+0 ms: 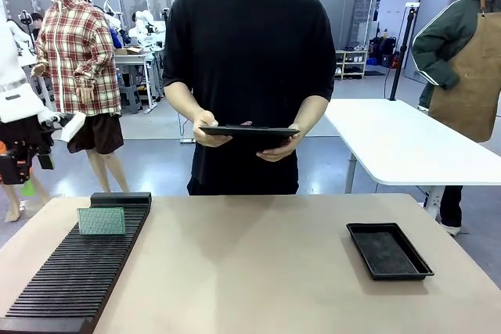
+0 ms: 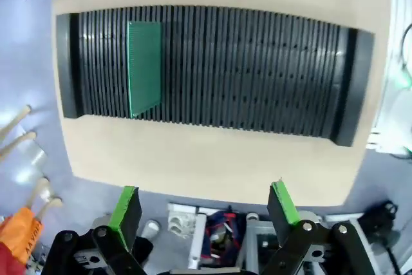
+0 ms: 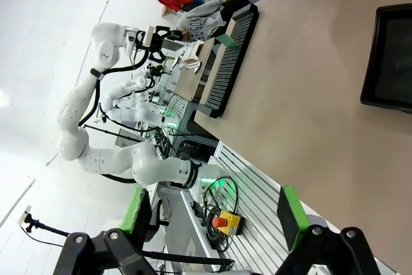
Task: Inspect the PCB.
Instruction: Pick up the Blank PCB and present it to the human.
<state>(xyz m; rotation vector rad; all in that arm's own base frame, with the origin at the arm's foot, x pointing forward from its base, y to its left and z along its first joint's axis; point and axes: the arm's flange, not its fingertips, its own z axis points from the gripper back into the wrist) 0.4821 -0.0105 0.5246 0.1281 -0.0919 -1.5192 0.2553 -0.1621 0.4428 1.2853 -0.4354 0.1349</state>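
Observation:
The green PCB (image 1: pixel 102 220) stands upright in a slot near the far end of a long black slotted rack (image 1: pixel 74 275) on the left of the table. In the left wrist view the PCB (image 2: pixel 144 69) sits toward the left end of the rack (image 2: pixel 257 72), well beyond my left gripper (image 2: pixel 205 207), which is open and holds nothing. My right gripper (image 3: pixel 215 214) is open too, off the table's near edge, with its green pads (image 3: pixel 288 214) wide apart. The person across the table holds a dark clipboard (image 1: pixel 249 134) in both hands.
A shallow black tray (image 1: pixel 389 249) lies on the right of the tan table (image 1: pixel 250 263); it shows as the tray (image 3: pixel 389 59) in the right wrist view. A second white table (image 1: pixel 407 142) stands behind on the right, with another person beside it.

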